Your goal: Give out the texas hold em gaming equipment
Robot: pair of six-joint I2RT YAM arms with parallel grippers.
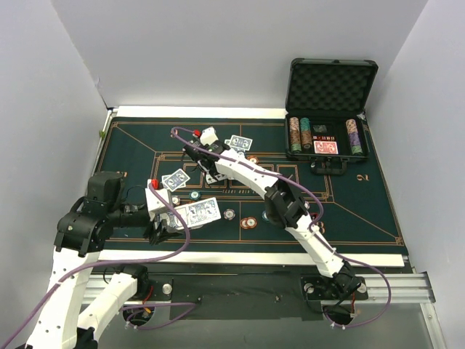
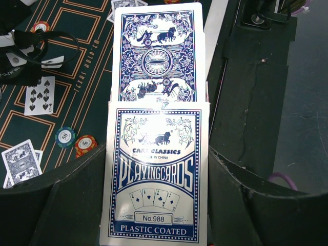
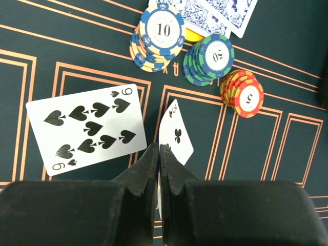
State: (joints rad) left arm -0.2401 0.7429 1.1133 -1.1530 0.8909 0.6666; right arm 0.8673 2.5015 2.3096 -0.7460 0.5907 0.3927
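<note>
My left gripper [image 1: 168, 218] [image 2: 158, 169] is shut on a blue-backed deck in its "Playing Cards" box [image 2: 156, 179] [image 1: 197, 211], with some blue-backed cards [image 2: 158, 51] slid out ahead. My right gripper [image 1: 213, 174] [image 3: 160, 149] is shut on a white-faced clubs card [image 3: 177, 134], held on edge just above the felt. A nine of spades [image 3: 87, 128] [image 2: 39, 95] lies face up just left of it. Stacks of blue [image 3: 161, 33], green [image 3: 210, 59] and orange-red chips [image 3: 243, 95] stand beyond, by blue-backed cards [image 3: 215, 10].
The black foam-lined case [image 1: 330, 102] stands open at the back right with chip rows and a red-backed deck [image 1: 326, 147]. On the green felt [image 1: 363, 203] lie blue-backed cards [image 1: 175, 179] [image 1: 238, 142] and loose chips [image 1: 195, 194] [image 1: 230, 214] [image 1: 248, 222].
</note>
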